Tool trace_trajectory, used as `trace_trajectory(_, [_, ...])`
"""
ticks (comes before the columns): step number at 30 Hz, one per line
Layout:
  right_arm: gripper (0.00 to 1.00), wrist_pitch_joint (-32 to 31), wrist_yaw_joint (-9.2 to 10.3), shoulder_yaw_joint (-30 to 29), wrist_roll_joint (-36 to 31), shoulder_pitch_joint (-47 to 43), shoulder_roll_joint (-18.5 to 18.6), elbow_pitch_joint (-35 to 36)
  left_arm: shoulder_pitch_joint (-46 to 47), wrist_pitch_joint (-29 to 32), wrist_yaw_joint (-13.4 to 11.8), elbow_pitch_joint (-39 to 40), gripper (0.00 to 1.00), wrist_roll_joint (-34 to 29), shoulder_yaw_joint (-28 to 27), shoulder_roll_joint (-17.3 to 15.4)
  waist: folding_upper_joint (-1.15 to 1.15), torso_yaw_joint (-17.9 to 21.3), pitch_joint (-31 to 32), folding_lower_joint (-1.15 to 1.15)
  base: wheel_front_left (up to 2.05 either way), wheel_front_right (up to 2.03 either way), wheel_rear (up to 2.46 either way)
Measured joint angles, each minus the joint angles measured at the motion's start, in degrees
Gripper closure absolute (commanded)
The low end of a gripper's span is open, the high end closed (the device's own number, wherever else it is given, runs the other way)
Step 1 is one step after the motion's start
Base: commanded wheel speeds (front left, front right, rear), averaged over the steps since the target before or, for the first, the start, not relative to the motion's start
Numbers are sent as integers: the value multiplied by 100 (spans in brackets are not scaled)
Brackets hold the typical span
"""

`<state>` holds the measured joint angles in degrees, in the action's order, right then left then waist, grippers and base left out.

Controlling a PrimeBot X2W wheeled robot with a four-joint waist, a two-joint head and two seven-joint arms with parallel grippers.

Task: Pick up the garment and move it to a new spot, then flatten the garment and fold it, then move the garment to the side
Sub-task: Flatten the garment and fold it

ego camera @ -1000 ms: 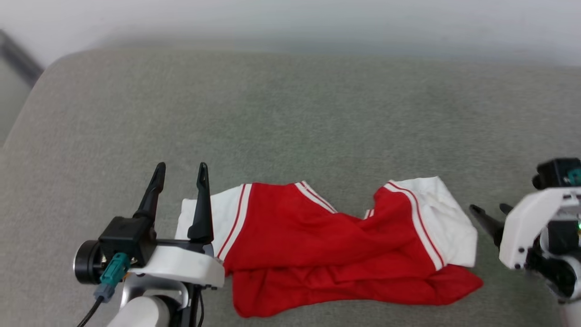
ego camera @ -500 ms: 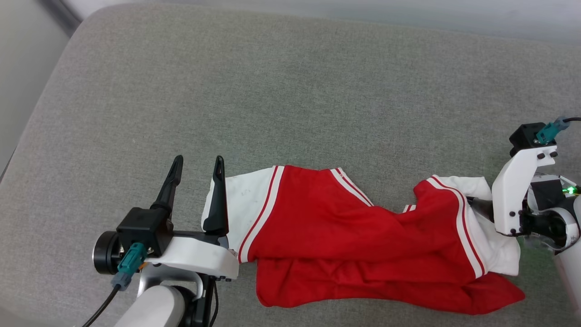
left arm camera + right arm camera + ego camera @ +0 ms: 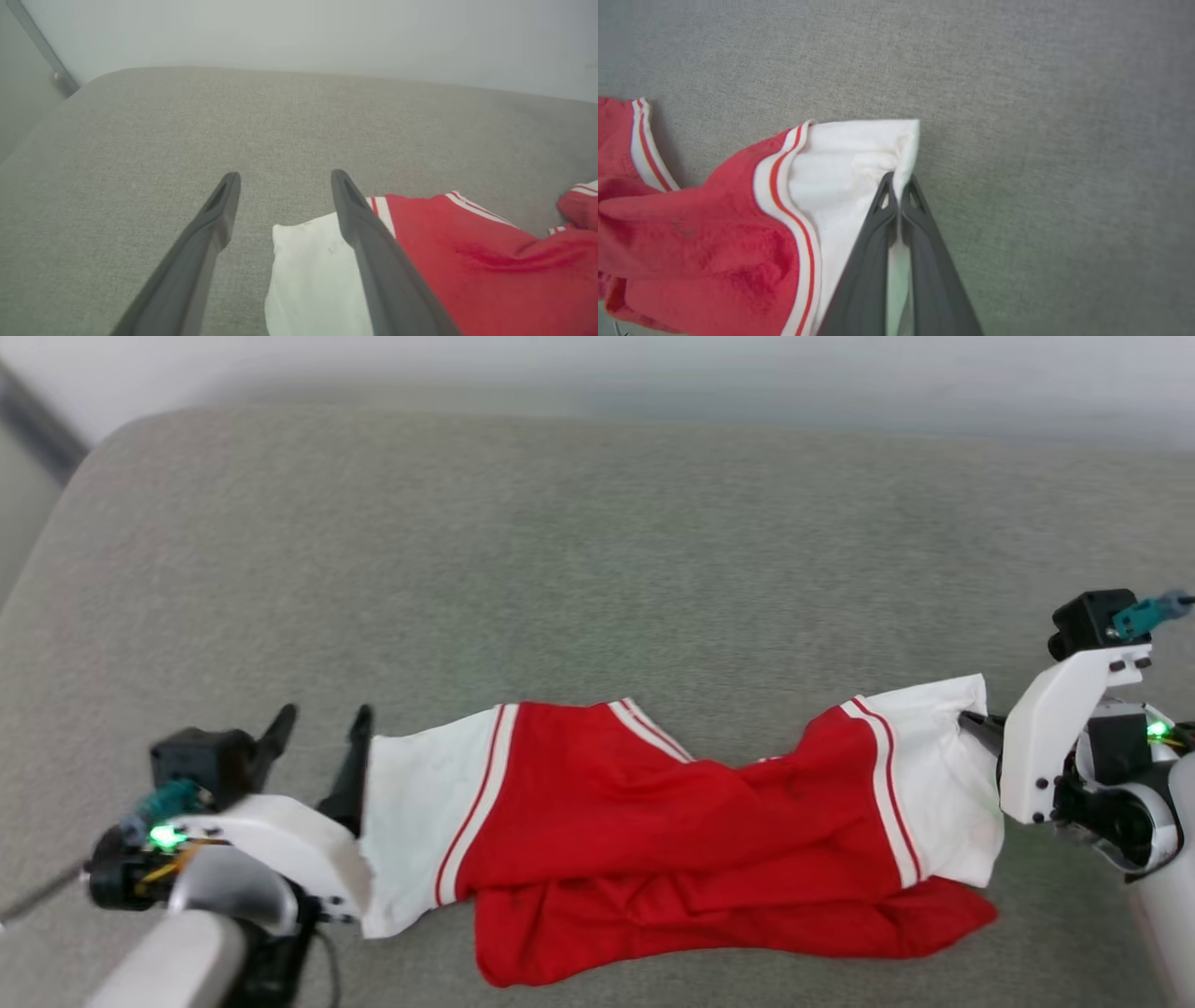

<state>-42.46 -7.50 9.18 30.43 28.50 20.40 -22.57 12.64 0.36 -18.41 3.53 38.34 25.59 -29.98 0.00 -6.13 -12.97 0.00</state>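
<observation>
The garment point(image 3: 672, 821) lies on the grey cushion point(image 3: 597, 569), near its front edge, strung out sideways between the two grippers. It is neither flat nor folded. The red body is rumpled and doubled over itself, with a lower layer sticking out at the front, and one white sleeve lies at each end. No lettering is showing (the printed face may be turned down or buried in the folds).

The right gripper point(image 3: 899, 186) has its fingers clenched on the outer edge of the right sleeve point(image 3: 845, 154). White cloth is pinched between the tips and puckers just above them.

The left gripper point(image 3: 285, 179) is released, fingers spread wide and holding nothing. The left sleeve point(image 3: 308, 275) has its corner in the gap between them and runs under the inner finger. I cannot tell whether that finger touches the cloth.

My judgement is that this is the flattening step, early on, with one end gripped and the other not yet. The pictures do not show whether the move to a new spot is done. The left sleeve has yet to be taken and the shirt pulled taut and smoothed. Folding it and moving it to the side come after that.
</observation>
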Motion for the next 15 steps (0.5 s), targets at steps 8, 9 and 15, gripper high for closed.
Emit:
trace_trajectory(8, [100,105,-1,-398,-142,-621,-123,832,44,1870,687,-205,0,1079,-164,-1026,0,668,117,0,0,0,0])
trace_trajectory(9, [100,92,0,-426,-145,-678,-160,927,47,2098,735,-250,0,1190,-145,-1110,0,741,102,0,0,0,0])
trace_trajectory(15, [100,33,-1,-491,-225,-860,-352,1376,208,2880,945,-600,0,1655,-66,-1240,0,1032,-165,0,0,0,0])
